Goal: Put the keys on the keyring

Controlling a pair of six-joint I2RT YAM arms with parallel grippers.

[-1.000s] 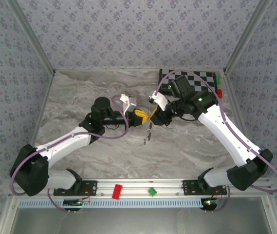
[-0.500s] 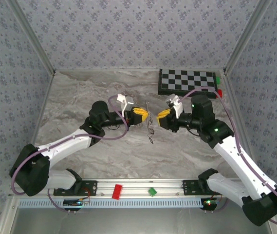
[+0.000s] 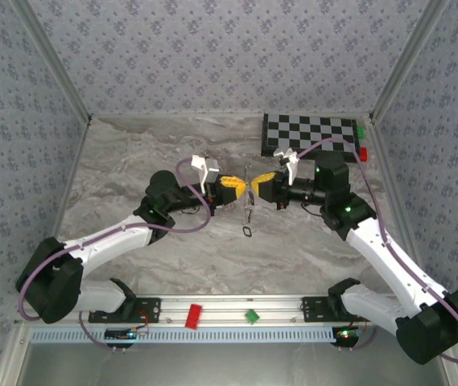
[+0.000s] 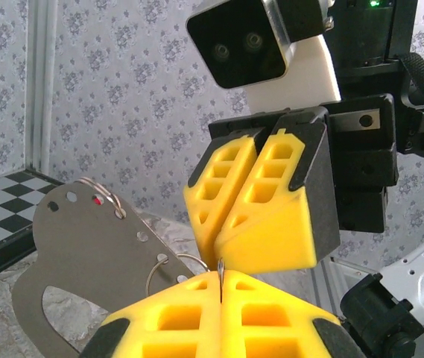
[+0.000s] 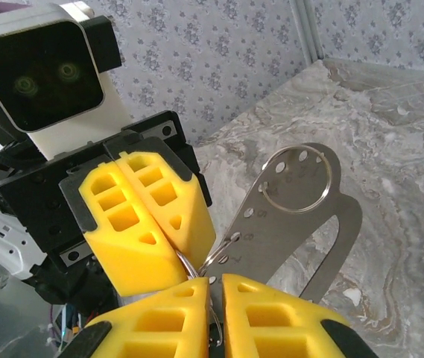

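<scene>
The top camera hangs high above and behind the arm bases, which lie at 6 o'clock in its view. It looks down toward 12 o'clock over the whole table (image 3: 124, 169). The left wrist camera sits just behind the left gripper (image 4: 219, 291), very near, facing 3 o'clock. The right wrist camera, behind the right gripper (image 5: 217, 287), faces 9 o'clock. Both wrist views share the keyring (image 5: 286, 231), which the top view has near its centre.

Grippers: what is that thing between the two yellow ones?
The keyring: a wire ring joined to a flat grey holed plate, plain in both wrist views; a thin sliver in the top view.
</scene>
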